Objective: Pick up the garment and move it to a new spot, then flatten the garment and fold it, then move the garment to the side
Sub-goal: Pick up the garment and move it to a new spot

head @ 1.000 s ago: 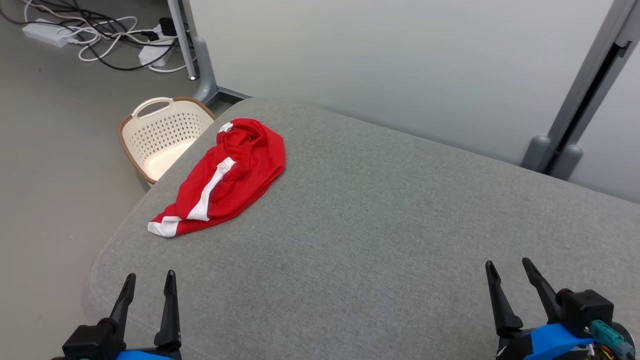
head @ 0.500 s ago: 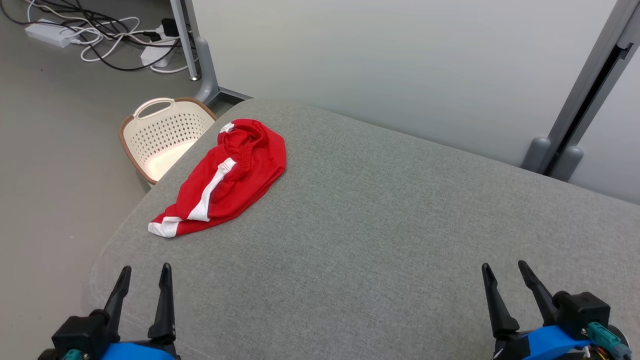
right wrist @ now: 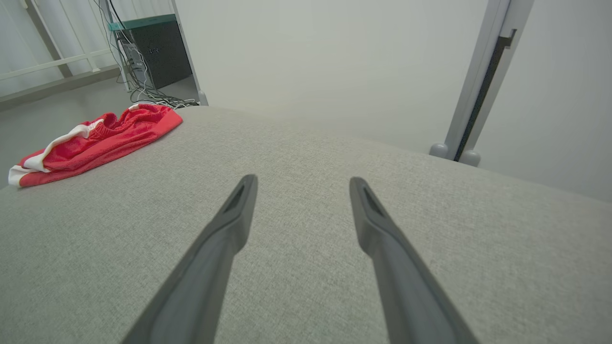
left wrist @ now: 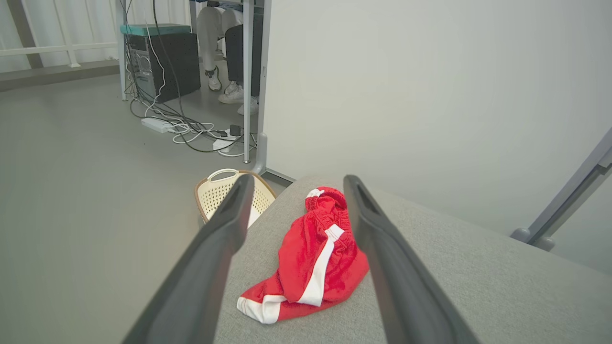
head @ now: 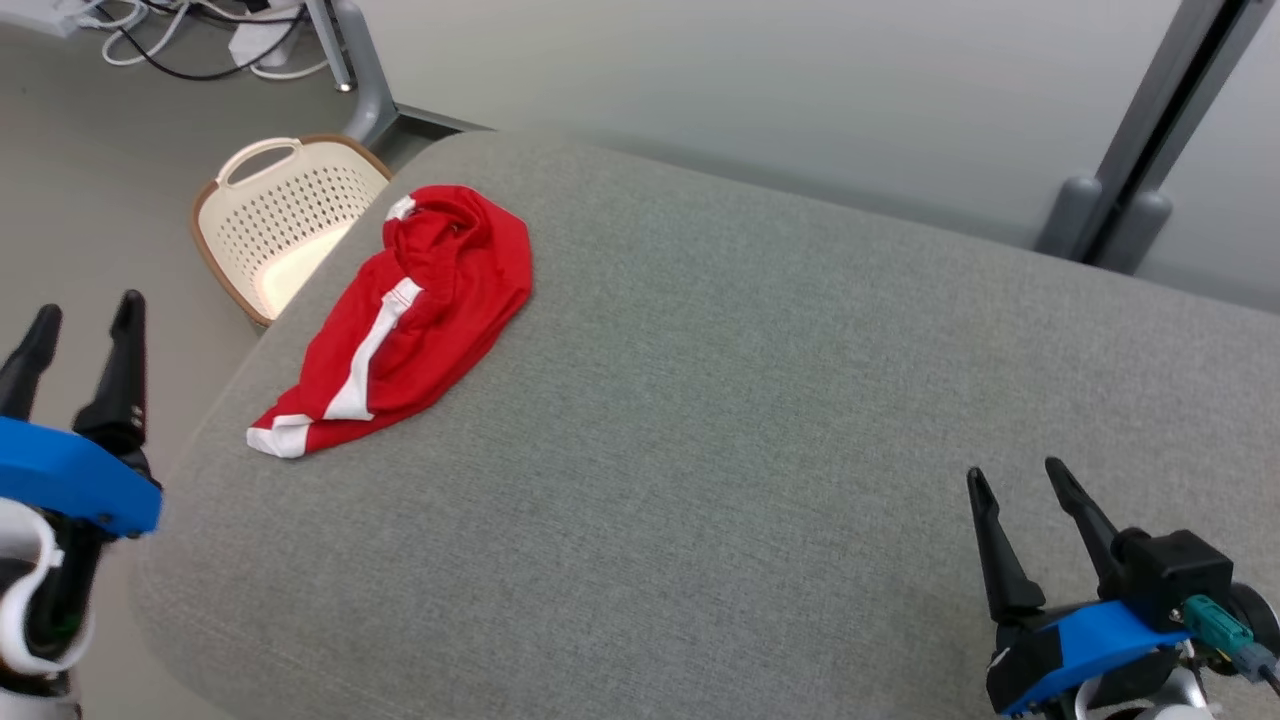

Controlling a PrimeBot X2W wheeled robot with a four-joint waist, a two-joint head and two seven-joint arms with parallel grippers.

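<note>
Moved: left claw (head: 88,305) now higher, beside the surface (head: 700,400), fingers apart, empty.
Right claw (head: 1014,469): fingers apart, empty.
Red shorts (head: 430,300): lying crumpled, white-striped.

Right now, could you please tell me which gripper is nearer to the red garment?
Left. The left gripper hovers open off the cushion's left edge, close to the garment; the right gripper is open over the near right corner, far across.

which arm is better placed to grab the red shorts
Left. The left pincer is open beside the grey cushion edge nearest the red shorts, and its wrist view looks straight at them. The right pincer, also open, sits at the opposite corner.
</note>
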